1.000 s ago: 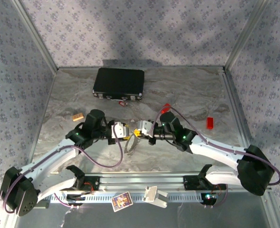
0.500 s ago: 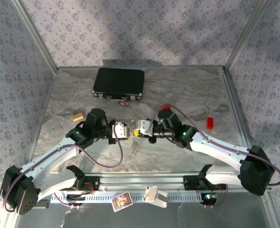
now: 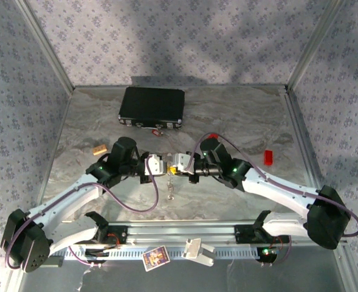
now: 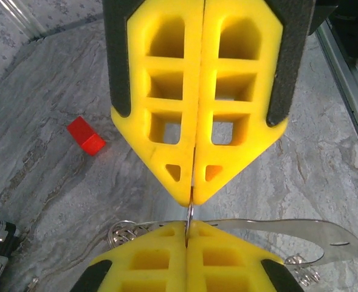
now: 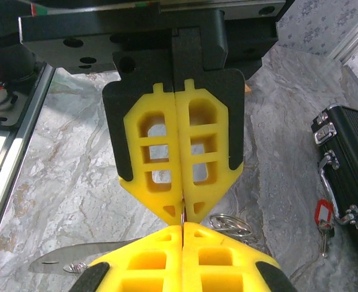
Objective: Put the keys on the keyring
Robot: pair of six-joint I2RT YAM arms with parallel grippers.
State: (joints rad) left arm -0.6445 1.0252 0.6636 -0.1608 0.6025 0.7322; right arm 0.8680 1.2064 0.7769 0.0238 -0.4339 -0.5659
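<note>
My left gripper (image 3: 162,171) and right gripper (image 3: 174,171) meet tip to tip above the middle of the table. Both are shut on a thin wire ring (image 4: 191,214) of the keyring (image 3: 171,190), which hangs below them. In the left wrist view my left gripper (image 4: 186,226) faces the right gripper (image 4: 192,198), with the silvery curved band (image 4: 288,234) and chain links (image 4: 125,231) behind. The right wrist view has the right gripper (image 5: 182,226), the left gripper (image 5: 183,213) and ring coils (image 5: 230,225). A red-headed key (image 5: 324,214) lies by the black case (image 5: 349,152).
The black case (image 3: 152,106) lies at the back of the table, the red key (image 3: 157,129) at its front edge. A red block (image 3: 268,157) sits to the right and a small tan block (image 3: 98,149) to the left. A card (image 3: 155,257) rests on the front rail.
The left gripper has closed on the ring. Both grippers have barely moved, and the keyring, tilted before, now hangs straight down.
</note>
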